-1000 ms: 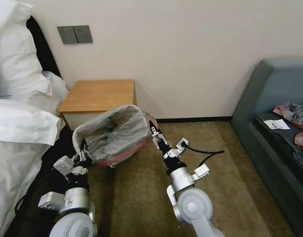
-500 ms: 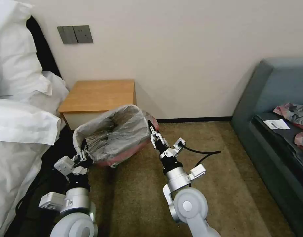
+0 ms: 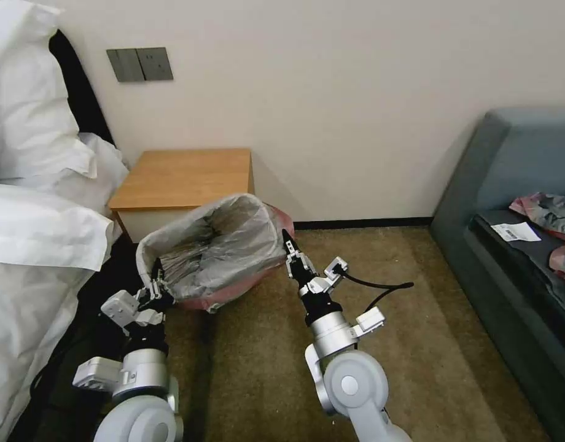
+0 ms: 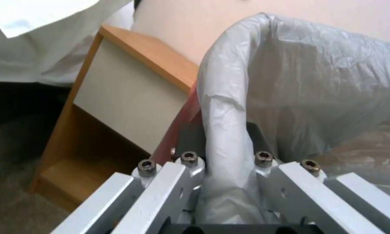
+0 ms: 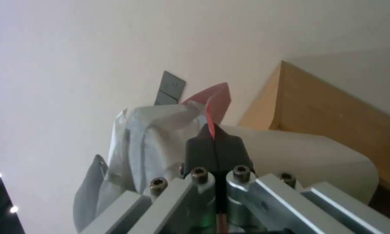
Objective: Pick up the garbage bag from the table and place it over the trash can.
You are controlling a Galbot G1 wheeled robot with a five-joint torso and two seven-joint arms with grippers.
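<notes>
The bed [image 3: 31, 202] fills the robot's left side, white pillows and duvet piled high, and the grey-blue sofa [image 3: 516, 184] runs along the right with pink-and-grey plastic wads [image 3: 549, 212] and a paper slip [image 3: 514, 231] on its seat. Between them lies brown carpet [image 3: 264, 368], and against the wall sits the nightstand [image 3: 184, 177], orange-brown wood with a white drawer front, its top bare. Just in front of it is the trash can [image 5: 307, 152]; the right wrist view catches its cream wall beside the wood. The garbage bag [image 3: 218, 252] is draped over the can, mouth spread wide, grey film crumpled inside, pink-red band hanging around the near side and peeking out behind.

Down to the arms. The left hand [image 3: 152, 293] is at the bag's near-left corner, and the left wrist view shows a fold of grey film [image 4: 225, 136] running straight down between its fingers [image 4: 190, 146], clamped on it. The right hand [image 3: 290, 244] is at the bag's right edge, its dark fingertips [image 5: 214, 149] pressed together with a sliver of the red band pinched between them. High on the wall, a grey switch plate [image 3: 140, 64].
</notes>
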